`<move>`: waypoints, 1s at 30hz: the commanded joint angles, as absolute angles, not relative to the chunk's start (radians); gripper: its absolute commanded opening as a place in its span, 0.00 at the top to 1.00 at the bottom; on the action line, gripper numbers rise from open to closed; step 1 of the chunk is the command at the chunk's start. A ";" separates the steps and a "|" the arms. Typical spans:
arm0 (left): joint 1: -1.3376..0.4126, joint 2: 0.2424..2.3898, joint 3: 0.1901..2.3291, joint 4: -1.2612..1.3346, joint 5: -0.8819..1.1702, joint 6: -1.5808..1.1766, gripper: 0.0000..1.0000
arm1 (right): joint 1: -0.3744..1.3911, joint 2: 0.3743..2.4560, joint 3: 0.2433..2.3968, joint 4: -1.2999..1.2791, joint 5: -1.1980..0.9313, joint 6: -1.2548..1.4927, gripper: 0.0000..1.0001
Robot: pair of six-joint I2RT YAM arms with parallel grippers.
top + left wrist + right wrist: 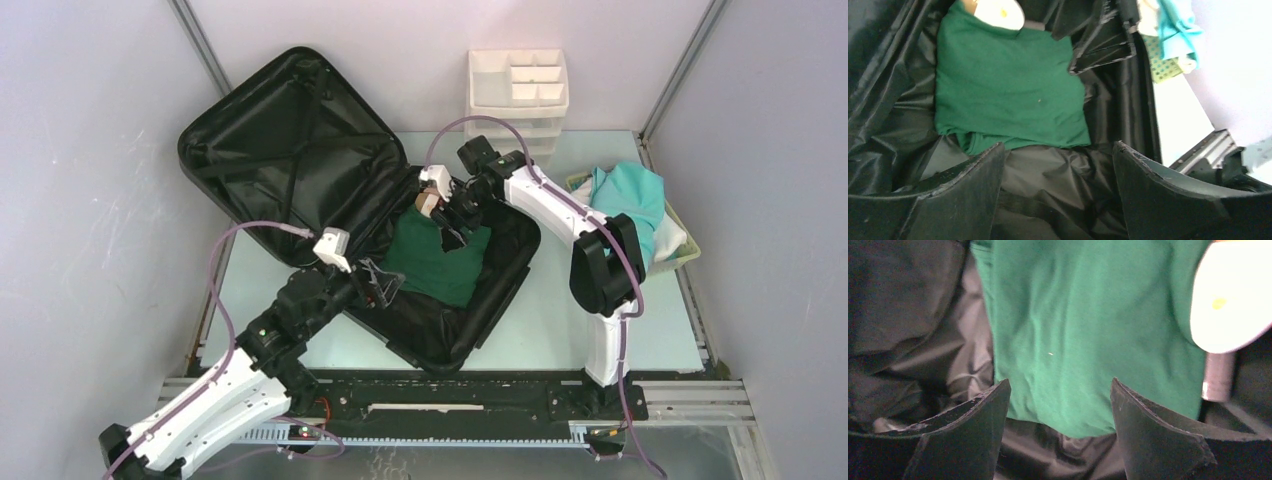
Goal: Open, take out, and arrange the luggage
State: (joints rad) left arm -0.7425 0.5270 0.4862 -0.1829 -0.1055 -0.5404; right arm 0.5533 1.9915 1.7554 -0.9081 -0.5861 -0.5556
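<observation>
open luggage (pixel 290 140) lies on a pale table (pixel 570 310) between plain walls (pixel 90 200)

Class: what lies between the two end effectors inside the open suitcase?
A folded green garment lies between the left end effector and the right end effector, seen in the top view.

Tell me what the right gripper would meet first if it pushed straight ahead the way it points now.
Most likely the folded green garment lying in the open luggage; the right gripper points at it with open, empty jaws. Depth is unclear.
</observation>
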 commanded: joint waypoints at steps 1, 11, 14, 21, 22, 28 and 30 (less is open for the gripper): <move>-0.710 0.606 0.545 -0.183 -0.139 -0.525 0.19 | 0.606 1.966 1.760 -0.922 -0.749 -0.569 0.19; -0.665 0.412 0.630 -0.420 -0.307 -0.473 0.21 | 0.764 2.049 1.728 -0.679 -0.708 -0.433 0.17; -0.664 0.353 0.662 -0.511 -0.333 -0.475 0.22 | 0.805 2.124 1.806 -0.712 -0.626 -0.435 0.16; -0.665 0.288 0.691 -0.585 -0.347 -0.472 0.22 | 0.852 2.212 1.876 -0.716 -0.457 -0.446 0.13; -0.666 0.287 0.692 -0.591 -0.349 -0.470 0.22 | 0.854 2.219 1.881 -0.715 -0.439 -0.446 0.13; -0.666 0.268 0.695 -0.606 -0.353 -0.471 0.23 | 0.862 2.265 1.890 -0.707 -0.372 -0.436 0.21; -0.666 0.261 0.695 -0.608 -0.354 -0.472 0.23 | 0.862 2.267 1.890 -0.711 -0.393 -0.433 0.34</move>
State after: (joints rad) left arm -0.6735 0.2806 0.6559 -0.5999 -0.3355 -0.4885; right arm 0.8566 2.2475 1.8538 -0.7273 -0.4301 -0.4446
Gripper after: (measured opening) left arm 0.776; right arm 0.752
